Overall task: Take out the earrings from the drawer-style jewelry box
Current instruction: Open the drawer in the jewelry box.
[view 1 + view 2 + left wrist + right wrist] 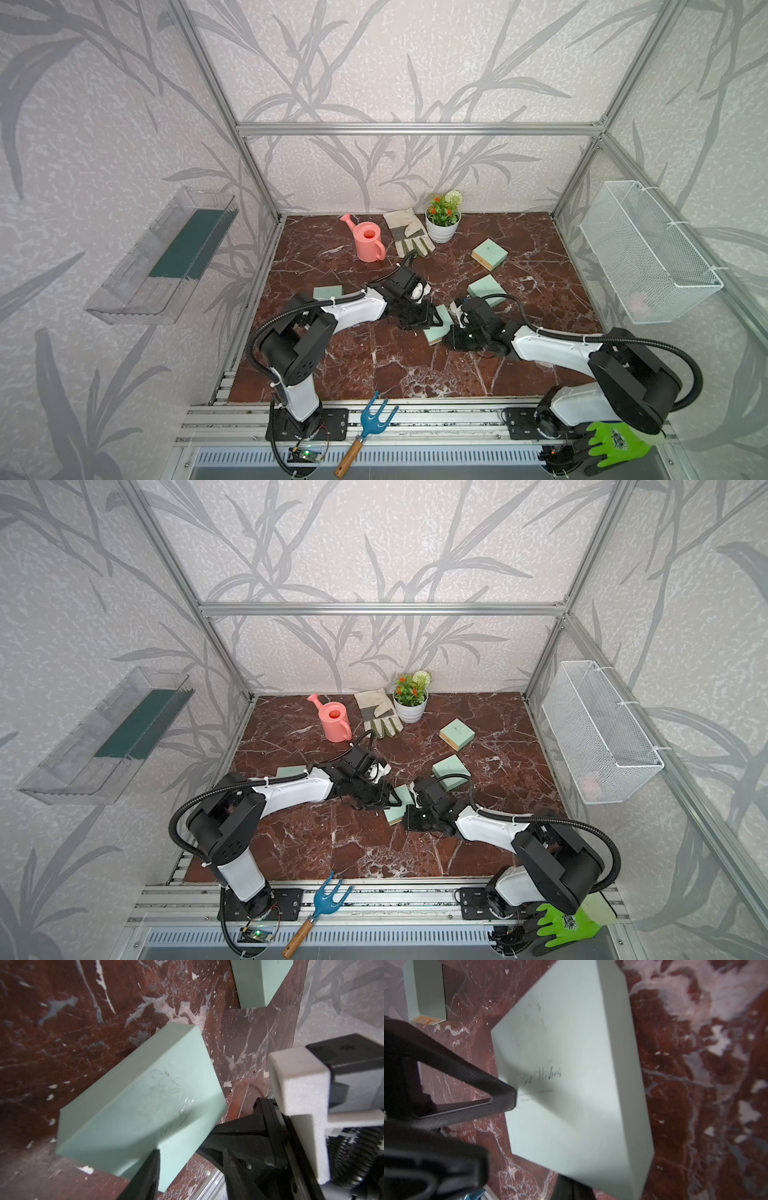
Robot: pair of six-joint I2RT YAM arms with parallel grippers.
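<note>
Mid-table, my two arms meet over the mint jewelry box [571, 1043] lying flat on the red marble table [374, 365]. My left gripper [428, 322], jaws half apart, rests one finger [500, 1093] on the lid. My right gripper [449, 332] is fully closed at the box's right edge. The earrings cannot be made out in any view.

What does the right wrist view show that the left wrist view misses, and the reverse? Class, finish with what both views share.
Only the right wrist view: the tan end of a second box, with a small orange tab. Only the left wrist view: a white block mounted on black hardware, and the patterned wall. Both: the mint box with faint lettering on top, lying on the red marble table.
</note>
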